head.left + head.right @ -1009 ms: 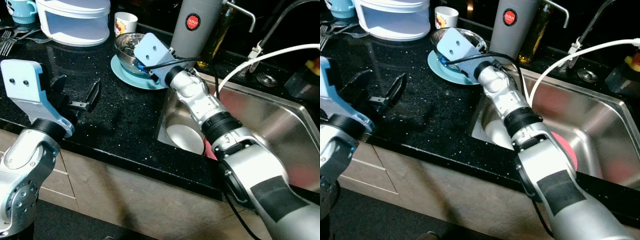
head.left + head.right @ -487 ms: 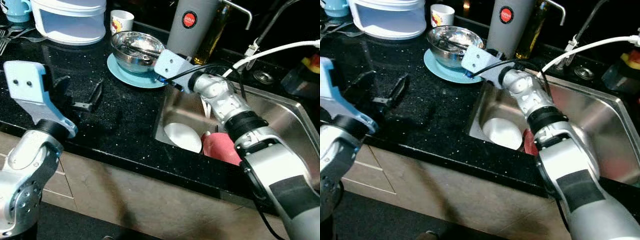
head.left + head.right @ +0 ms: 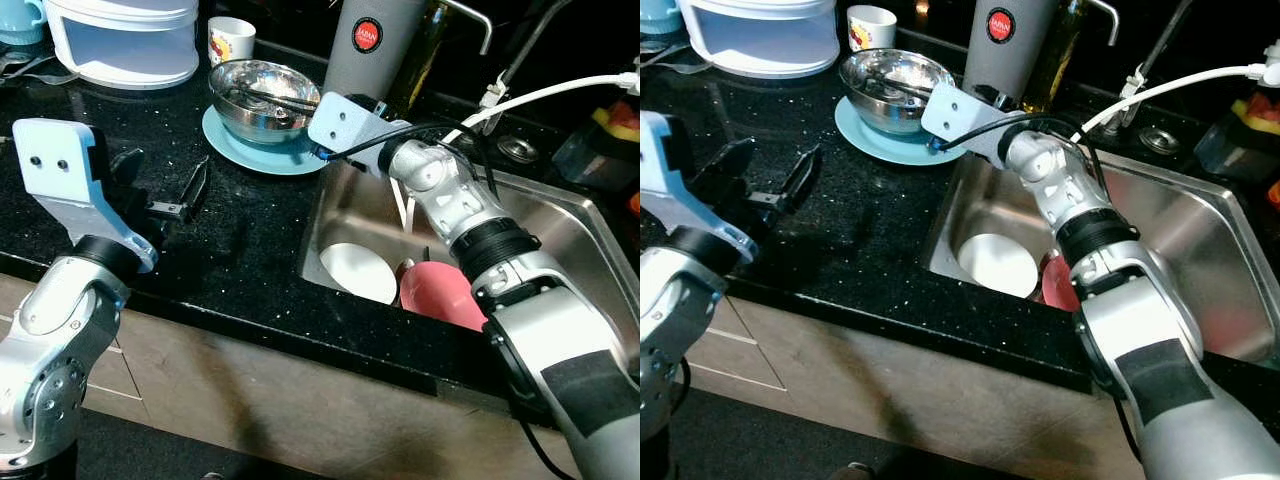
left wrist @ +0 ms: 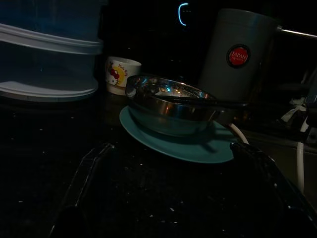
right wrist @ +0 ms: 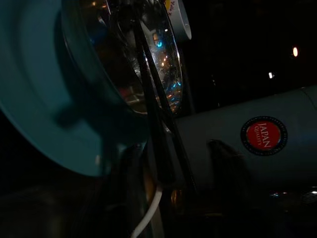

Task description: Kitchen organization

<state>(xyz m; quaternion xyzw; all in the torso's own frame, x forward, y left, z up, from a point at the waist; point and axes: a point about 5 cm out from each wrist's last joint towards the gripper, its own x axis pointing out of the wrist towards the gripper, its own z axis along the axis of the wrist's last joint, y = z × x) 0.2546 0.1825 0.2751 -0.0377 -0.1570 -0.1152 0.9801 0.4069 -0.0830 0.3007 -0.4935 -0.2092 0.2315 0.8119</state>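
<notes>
Here, shiny round steel bowl (image 3: 262,88), teal plate (image 3: 262,150)

Your left gripper (image 3: 160,192), fingers spread, has bare black counter (image 3: 240,240) ahead | steel bowl (image 3: 258,88) on teal plate (image 3: 255,150) blocks beyond | grey canister (image 3: 365,45) stands behind | sink (image 3: 560,240) holds white plate (image 3: 352,272), pink bowl (image 3: 445,295).

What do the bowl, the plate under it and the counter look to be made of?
Bowl: polished metal, likely stainless steel, with mirror-like reflections. Plate: light blue and glossy, probably glazed ceramic, though plastic is possible. Counter: black polished stone, granite by its fine pale speckles, or an imitation of it.
</notes>
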